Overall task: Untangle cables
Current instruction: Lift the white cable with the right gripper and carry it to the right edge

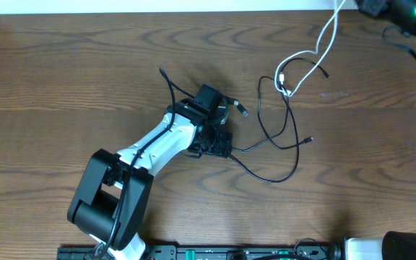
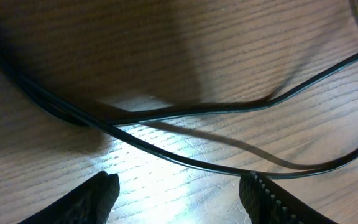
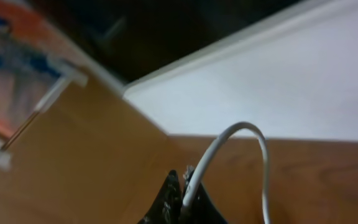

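Overhead, left arm (image 1: 157, 144) stretched forward, left hand (image 2: 182, 190) spread over black cables (image 2: 185, 112), right hand (image 3: 180, 199) pinching white cable (image 3: 229, 134).

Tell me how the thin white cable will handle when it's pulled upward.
Likely floppy: the thin white cable hangs in loose curves from the right pincer. Probably light, since a narrow pinch holds it. It may drag the thin black cables along, because its lower loop crosses them.

Overhead top-down, both wrists close on cables (image 2: 216, 109)
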### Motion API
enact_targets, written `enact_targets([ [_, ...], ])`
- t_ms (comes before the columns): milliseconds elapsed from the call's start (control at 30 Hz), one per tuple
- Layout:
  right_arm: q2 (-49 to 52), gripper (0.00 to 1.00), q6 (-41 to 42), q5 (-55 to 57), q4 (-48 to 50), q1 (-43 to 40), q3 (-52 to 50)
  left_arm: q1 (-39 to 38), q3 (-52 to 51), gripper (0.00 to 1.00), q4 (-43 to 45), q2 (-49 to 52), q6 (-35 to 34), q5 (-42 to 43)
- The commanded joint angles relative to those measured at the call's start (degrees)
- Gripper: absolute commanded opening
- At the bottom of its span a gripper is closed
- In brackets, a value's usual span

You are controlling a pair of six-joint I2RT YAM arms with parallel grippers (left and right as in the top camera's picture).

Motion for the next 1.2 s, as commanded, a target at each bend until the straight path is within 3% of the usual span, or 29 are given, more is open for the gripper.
enact_targets([
  [0, 0.48, 0.01, -9.62, -2.64, -6.99, 3.78, 0.7, -0.13, -0.39, 0.68, -0.35, 0.61, 0.5, -0.39],
  [100, 1.42, 0.01, -19.65, 12.26, -20.48, 9.38, 0.7, -0.13, -0.39, 0.68, -0.42, 0.61, 0.5, -0.39],
  [200, 4.44, 0.01, -23.89, 27.12, -31.8, 14.14, 0.7, -0.13, -0.39, 0.68, -0.61, 0.61, 0.5, -0.39],
  [333, 8.26, 0.01, -24.9, 26.23, -36.76, 18.1, 0.7, -0.13, -0.39, 0.68, -0.59, 0.61, 0.52, -0.39],
  [467, 8.26, 0.01, -29.0, 17.22, -34.51, 19.04, 0.72, -0.13, -0.39, 0.68, -0.59, 0.61, 0.52, -0.39],
  [600, 5.27, 0.01, -29.31, 7.98, -25.27, 16.85, 0.83, -0.13, -0.39, 0.68, -0.61, 0.61, 0.52, -0.39],
  [700, -0.81, 0.01, -24.13, 7.87, -7.76, 11.32, 0.81, -0.13, -0.39, 0.68, -0.57, 0.61, 0.52, -0.42],
  [833, -5.44, 0.01, -16.24, 14.69, 3.93, 5.99, 0.81, -0.13, -0.39, 0.68, -0.59, 0.61, 0.52, -0.42],
  [967, -6.64, 0.01, -14.91, 25.44, 1.86, 1.49, 0.81, -0.13, -0.39, 0.68, -0.57, 0.61, 0.52, -0.42],
  [1167, -2.56, 0.01, -15.17, 45.99, -14.03, -0.68, 0.79, -0.13, -0.39, 0.68, -0.61, 0.61, 0.52, -0.39],
])
